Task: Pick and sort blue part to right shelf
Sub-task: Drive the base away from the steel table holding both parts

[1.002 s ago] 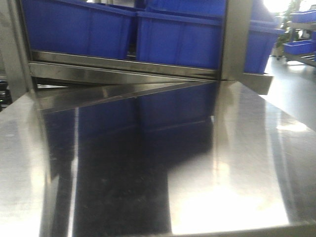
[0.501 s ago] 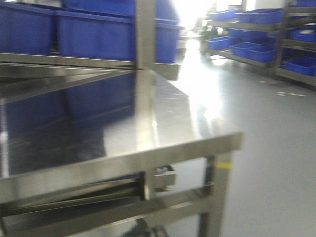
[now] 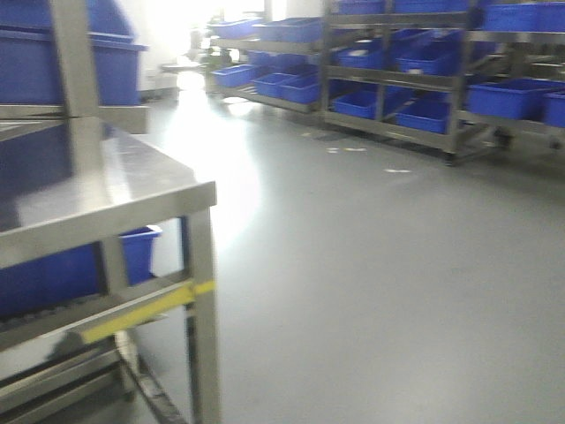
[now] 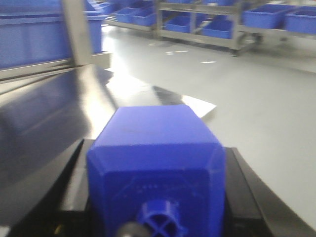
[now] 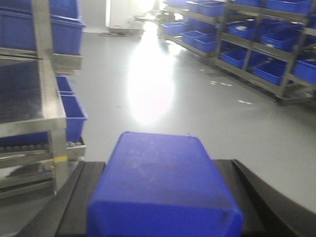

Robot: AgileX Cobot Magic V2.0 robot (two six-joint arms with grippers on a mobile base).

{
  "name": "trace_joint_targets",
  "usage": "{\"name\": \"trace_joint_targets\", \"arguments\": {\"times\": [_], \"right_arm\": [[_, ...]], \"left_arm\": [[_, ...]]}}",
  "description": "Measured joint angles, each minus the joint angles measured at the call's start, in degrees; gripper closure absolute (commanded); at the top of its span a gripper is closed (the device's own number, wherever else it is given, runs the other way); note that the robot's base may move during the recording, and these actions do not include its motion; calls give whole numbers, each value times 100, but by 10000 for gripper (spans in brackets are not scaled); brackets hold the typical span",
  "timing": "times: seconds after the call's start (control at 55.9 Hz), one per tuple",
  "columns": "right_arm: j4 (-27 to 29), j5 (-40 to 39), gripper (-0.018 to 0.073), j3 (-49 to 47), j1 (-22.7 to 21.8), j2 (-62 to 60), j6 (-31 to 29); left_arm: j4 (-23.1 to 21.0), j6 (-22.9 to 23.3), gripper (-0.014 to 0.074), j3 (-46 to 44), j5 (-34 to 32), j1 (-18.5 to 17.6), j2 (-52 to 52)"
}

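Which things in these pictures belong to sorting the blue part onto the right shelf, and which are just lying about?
Belong to the job:
left blue part, gripped, left wrist view
right blue part, gripped, right wrist view
shelf rack with blue bins, probably the target

Just lying about:
steel table
blue bin under it
yellow tape

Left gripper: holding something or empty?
Holding. The blue part sits between the black jaws of the left gripper, cap toward the wrist camera.

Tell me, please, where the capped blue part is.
In the left wrist view, the blue part sits between the left gripper's fingers, the steel table's corner beyond it.
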State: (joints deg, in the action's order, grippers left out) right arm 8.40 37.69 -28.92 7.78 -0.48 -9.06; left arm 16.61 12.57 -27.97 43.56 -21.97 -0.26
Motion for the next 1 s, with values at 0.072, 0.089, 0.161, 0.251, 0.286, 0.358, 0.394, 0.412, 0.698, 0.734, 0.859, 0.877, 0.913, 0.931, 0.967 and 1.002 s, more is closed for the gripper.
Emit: {"name": "trace_joint_targets", "arguments": {"times": [0.072,0.089,0.161,0.251,0.286,0.358,0.394,0.412,0.698,0.734,0.859,0.877,0.913,0.931,0.967,1.002], "right_arm": [[0,0,446,0,0,0,0],[0,0,446,0,0,0,0],[0,0,446,0,0,0,0],[0,0,446,0,0,0,0],[0,0,446,0,0,0,0],[0,0,446,0,0,0,0],[0,0,446,0,0,0,0],[0,0,446,0,0,0,0],[0,0,446,0,0,0,0],[0,0,446,0,0,0,0],[0,0,446,0,0,0,0],[0,0,446,0,0,0,0],[0,0,446,0,0,0,0],[0,0,446,0,0,0,0],[0,0,446,0,0,0,0],[0,0,446,0,0,0,0]], "left_arm": [[0,0,264,0,0,0,0],[0,0,264,0,0,0,0],[0,0,264,0,0,0,0],[0,0,264,0,0,0,0],[0,0,264,0,0,0,0],[0,0,264,0,0,0,0],[0,0,264,0,0,0,0],[0,0,264,0,0,0,0],[0,0,264,0,0,0,0],[0,0,264,0,0,0,0],[0,0,264,0,0,0,0],[0,0,264,0,0,0,0],[0,0,264,0,0,0,0],[0,0,264,0,0,0,0],[0,0,264,0,0,0,0],[0,0,264,0,0,0,0]]}}
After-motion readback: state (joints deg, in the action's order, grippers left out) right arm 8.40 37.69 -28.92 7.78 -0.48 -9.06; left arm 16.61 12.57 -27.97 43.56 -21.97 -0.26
